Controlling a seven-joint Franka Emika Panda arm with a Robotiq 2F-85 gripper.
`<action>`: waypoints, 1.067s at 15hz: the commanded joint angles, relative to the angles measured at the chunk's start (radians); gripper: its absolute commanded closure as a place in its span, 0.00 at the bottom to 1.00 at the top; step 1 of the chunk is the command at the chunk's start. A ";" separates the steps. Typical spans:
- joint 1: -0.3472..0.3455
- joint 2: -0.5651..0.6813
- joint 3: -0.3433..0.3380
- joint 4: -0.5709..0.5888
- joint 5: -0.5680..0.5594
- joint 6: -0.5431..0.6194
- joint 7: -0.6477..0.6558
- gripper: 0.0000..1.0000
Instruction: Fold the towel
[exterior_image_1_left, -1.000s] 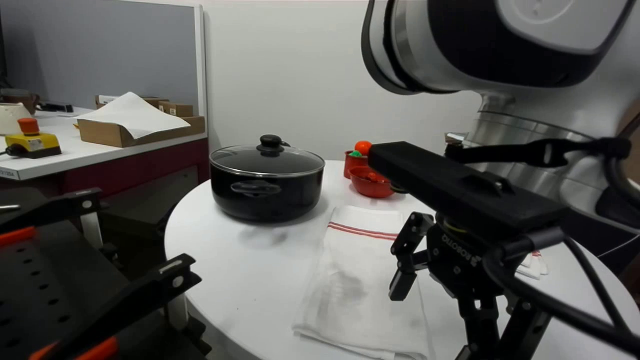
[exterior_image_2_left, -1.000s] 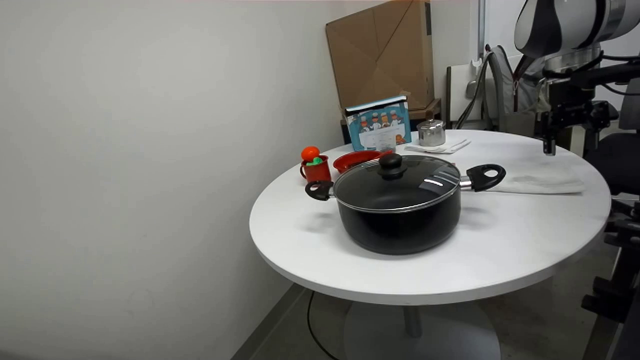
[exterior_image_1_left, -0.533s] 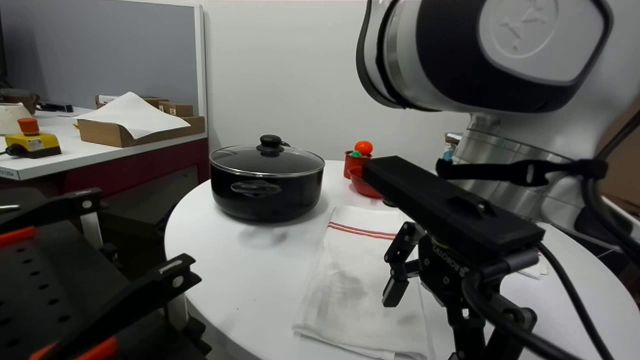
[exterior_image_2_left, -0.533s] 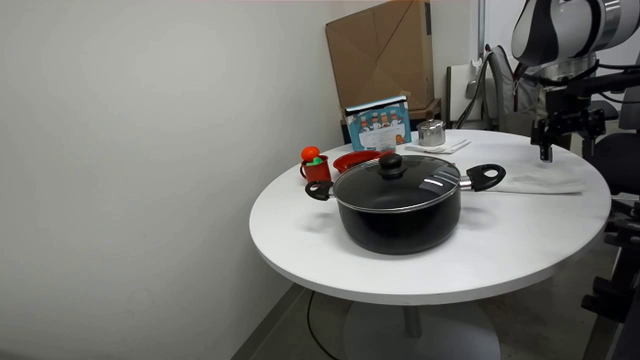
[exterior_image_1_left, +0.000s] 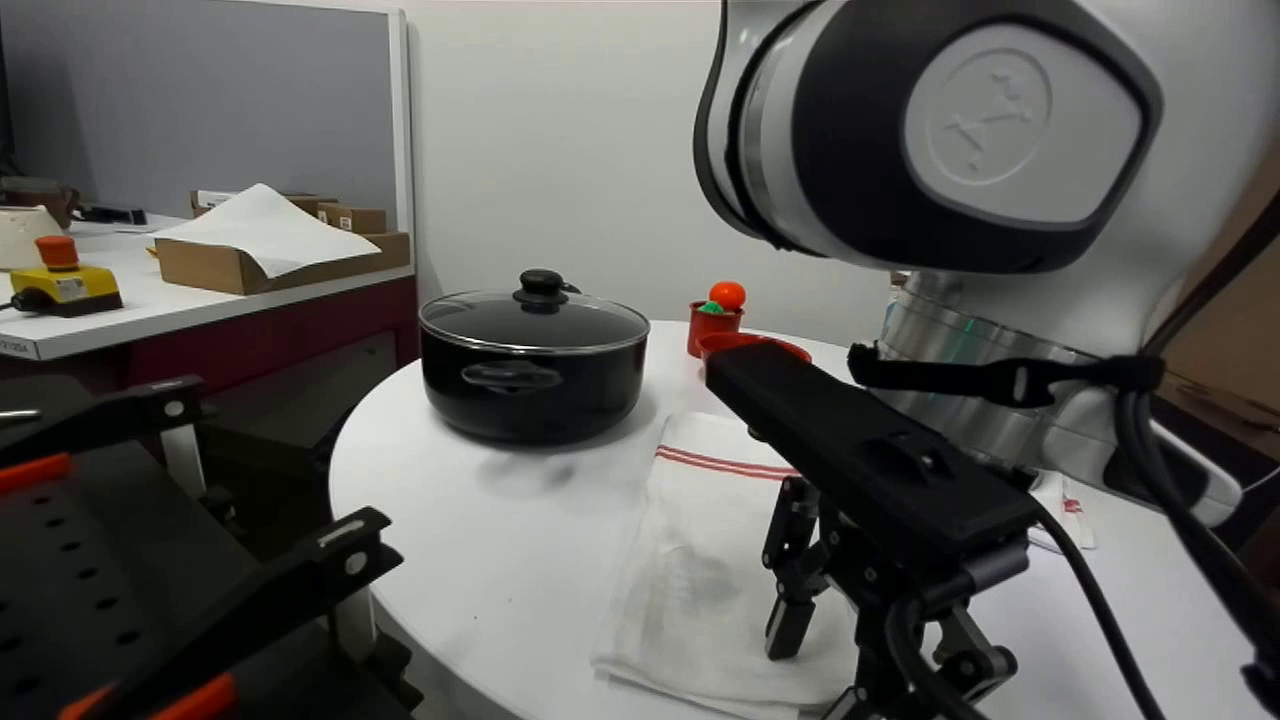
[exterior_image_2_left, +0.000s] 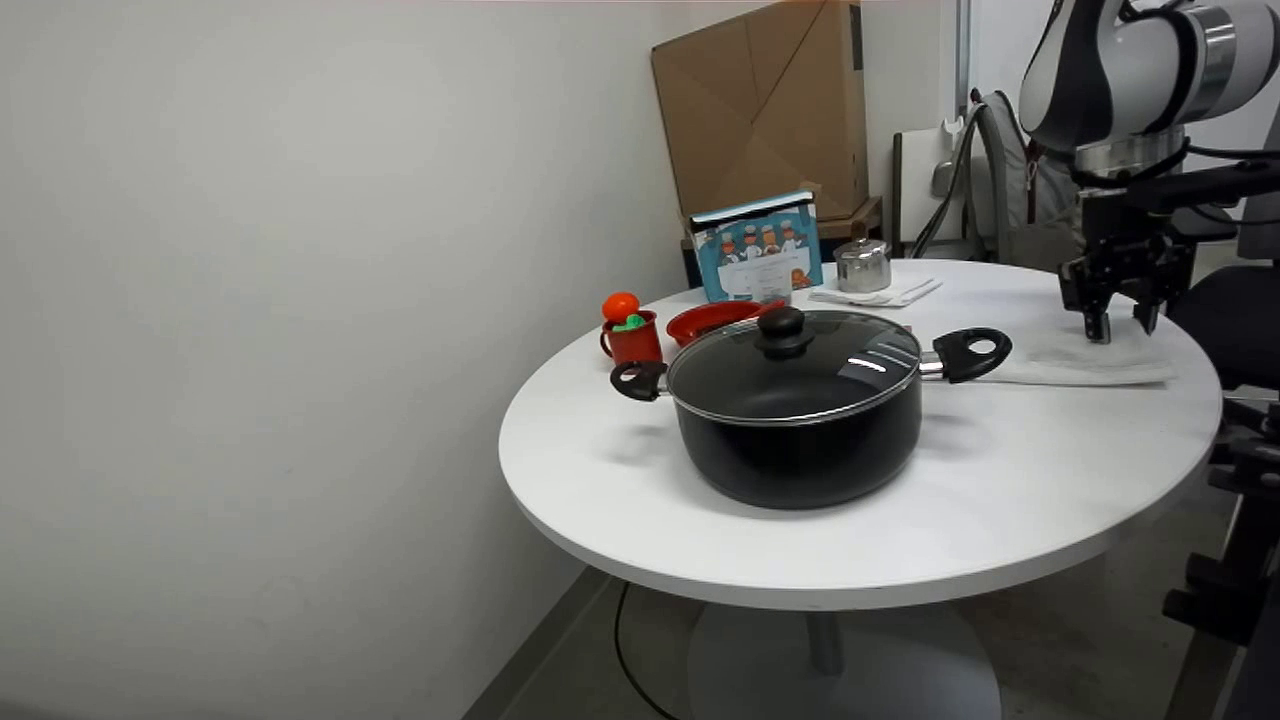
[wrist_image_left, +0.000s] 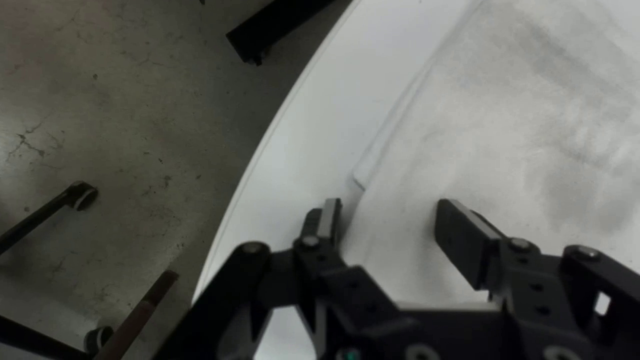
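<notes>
The white towel (exterior_image_1_left: 690, 560) lies flat on the round table, two thin red stripes crossing its far end in an exterior view. Layers show along its side in the wrist view, where the towel (wrist_image_left: 500, 125) fills the right half. My gripper (wrist_image_left: 387, 202) is down at the towel's near end, its jaws partly closed but still apart. One finger (wrist_image_left: 327, 222) stands just off the towel's edge above the table; the opposite finger (wrist_image_left: 462, 240) is over the cloth. Between them lies a strip of towel, not pinched. Whether the fingertips touch the cloth I cannot tell.
A lidded black pot (exterior_image_1_left: 535, 390) stands beside the towel. Behind are a red bowl (exterior_image_2_left: 715, 320), a red mug (exterior_image_2_left: 633, 340) and a small metal pot (exterior_image_2_left: 863, 268) on a white napkin (exterior_image_2_left: 905, 293). The table's edge (wrist_image_left: 270, 130) runs close to the gripper.
My gripper has come down onto the towel's near end, moving left in an exterior view. Its fingers have drawn closer together. The towel's near end has shifted very slightly.
</notes>
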 joint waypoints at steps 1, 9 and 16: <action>-0.041 0.000 0.043 -0.007 0.027 0.035 -0.052 0.79; -0.202 -0.116 0.193 -0.094 0.153 -0.053 -0.186 0.92; -0.278 -0.264 0.237 -0.196 0.270 -0.191 -0.370 0.92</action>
